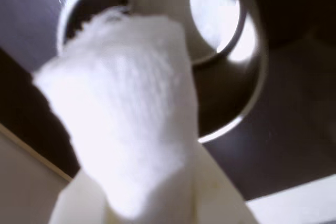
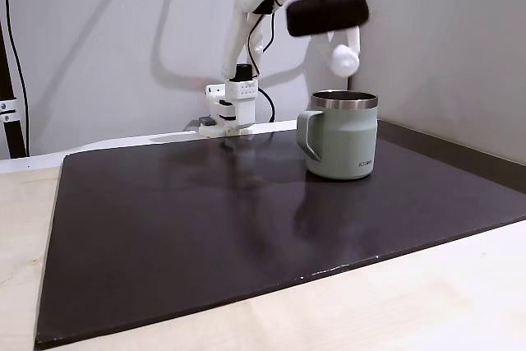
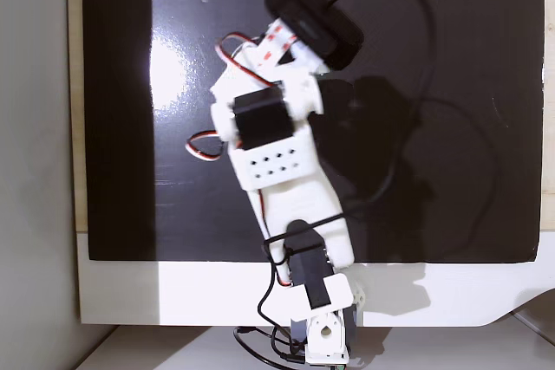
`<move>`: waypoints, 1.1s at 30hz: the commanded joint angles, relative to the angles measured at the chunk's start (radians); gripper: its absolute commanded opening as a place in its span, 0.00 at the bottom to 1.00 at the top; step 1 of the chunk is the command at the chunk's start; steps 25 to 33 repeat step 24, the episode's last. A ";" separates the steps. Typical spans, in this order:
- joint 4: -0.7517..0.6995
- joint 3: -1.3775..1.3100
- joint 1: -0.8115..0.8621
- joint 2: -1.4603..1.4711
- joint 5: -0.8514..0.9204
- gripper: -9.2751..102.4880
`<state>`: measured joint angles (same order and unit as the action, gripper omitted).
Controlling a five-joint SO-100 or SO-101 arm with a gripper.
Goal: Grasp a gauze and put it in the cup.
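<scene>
Above the cup (image 2: 343,136), in a fixed view from the side: gripper (image 2: 345,57) clamped on the gauze (image 2: 346,58), held clear over the steel rim, nearer its right side. Seen from the wrist: gauze (image 1: 126,114) large and blurred, frayed at its upper edge, cup (image 1: 231,85) mouth open beyond it. Risk, as a judgement: released off-centre, likely to catch the rim and bounce onto the dark mat (image 2: 205,228); soft fibres may cling to a finger. Fluffy white roll, smooth sage-green mug, glossy mat.
</scene>
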<state>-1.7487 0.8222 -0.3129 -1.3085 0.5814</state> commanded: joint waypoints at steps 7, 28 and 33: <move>-0.006 0.064 -0.020 -0.097 -0.026 0.09; -0.006 0.141 -0.020 -0.141 -0.017 0.39; -0.006 0.141 -0.020 -0.141 -0.017 0.39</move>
